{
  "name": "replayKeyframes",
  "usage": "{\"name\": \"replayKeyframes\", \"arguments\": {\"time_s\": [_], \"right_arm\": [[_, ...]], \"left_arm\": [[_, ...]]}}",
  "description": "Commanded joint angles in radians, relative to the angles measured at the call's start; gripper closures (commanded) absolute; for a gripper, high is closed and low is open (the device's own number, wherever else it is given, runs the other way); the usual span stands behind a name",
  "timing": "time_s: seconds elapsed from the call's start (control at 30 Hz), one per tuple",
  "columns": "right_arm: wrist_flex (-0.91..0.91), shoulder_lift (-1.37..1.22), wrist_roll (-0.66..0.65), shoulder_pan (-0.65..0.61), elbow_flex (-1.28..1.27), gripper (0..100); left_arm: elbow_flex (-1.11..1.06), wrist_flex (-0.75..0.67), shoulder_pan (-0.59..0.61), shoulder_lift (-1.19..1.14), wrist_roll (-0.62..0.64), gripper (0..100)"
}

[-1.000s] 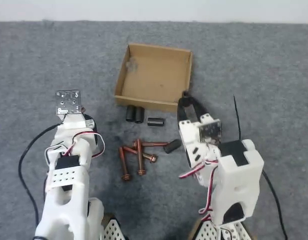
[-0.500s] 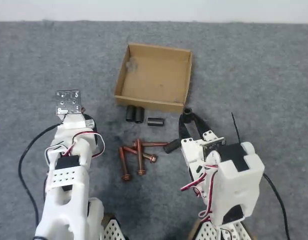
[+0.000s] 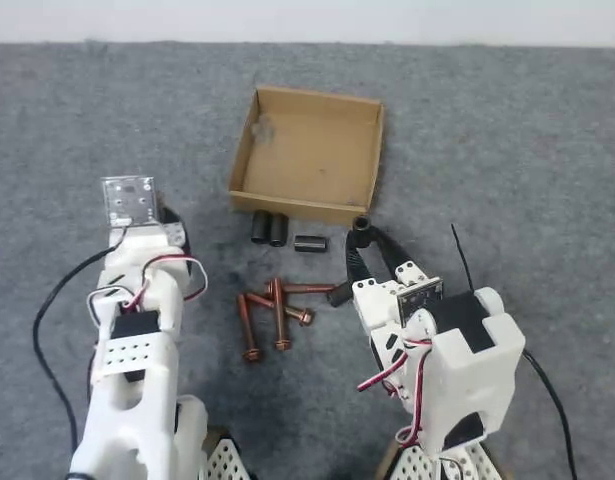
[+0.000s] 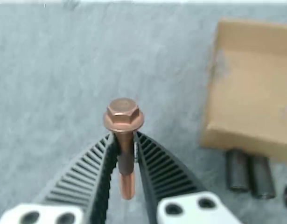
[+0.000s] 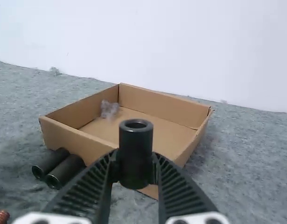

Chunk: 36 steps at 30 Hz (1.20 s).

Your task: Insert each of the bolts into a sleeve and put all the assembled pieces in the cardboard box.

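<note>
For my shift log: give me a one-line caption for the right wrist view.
Right gripper holds a black sleeve upright in front of the cardboard box.

Lab setting, grey mat (image 3: 547,120) (white wall (image 5: 180,37))

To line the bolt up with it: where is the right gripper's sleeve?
In the high view the sleeve stands upright, clamped in the right gripper, just off the cardboard box's near right corner, beyond the loose bolts.
</note>
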State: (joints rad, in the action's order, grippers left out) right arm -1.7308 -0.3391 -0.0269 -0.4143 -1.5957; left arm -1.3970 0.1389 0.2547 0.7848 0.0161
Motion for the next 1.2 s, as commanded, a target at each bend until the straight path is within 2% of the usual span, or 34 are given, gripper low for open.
{"name": "replayKeyframes", "arguments": {"time_s": [0.0, 0.23, 0.47, 0.87, 1.1, 1.17], "right_arm": [[0.010, 0.051, -0.011, -0.007, -0.025, 99.3], [0.025, 0.051, -0.014, -0.007, -0.023, 99.3], [0.027, 0.051, -0.015, -0.007, -0.023, 99.3], [0.025, 0.051, -0.015, -0.007, -0.025, 99.3], [0.022, 0.051, -0.015, -0.021, -0.026, 99.3], [0.022, 0.051, -0.015, -0.050, -0.028, 99.3]], "left_arm": [[0.008, -0.124, -0.064, 0.046, 0.058, 99], [0.008, -0.341, -0.117, 0.046, 0.279, 99], [0.008, -0.512, -0.216, 0.046, 0.295, 99], [0.013, -0.520, -0.534, 0.048, 0.295, 99], [0.015, -0.517, -0.583, 0.048, 0.299, 99], [0.016, -0.474, -0.578, 0.048, 0.299, 99]]}}
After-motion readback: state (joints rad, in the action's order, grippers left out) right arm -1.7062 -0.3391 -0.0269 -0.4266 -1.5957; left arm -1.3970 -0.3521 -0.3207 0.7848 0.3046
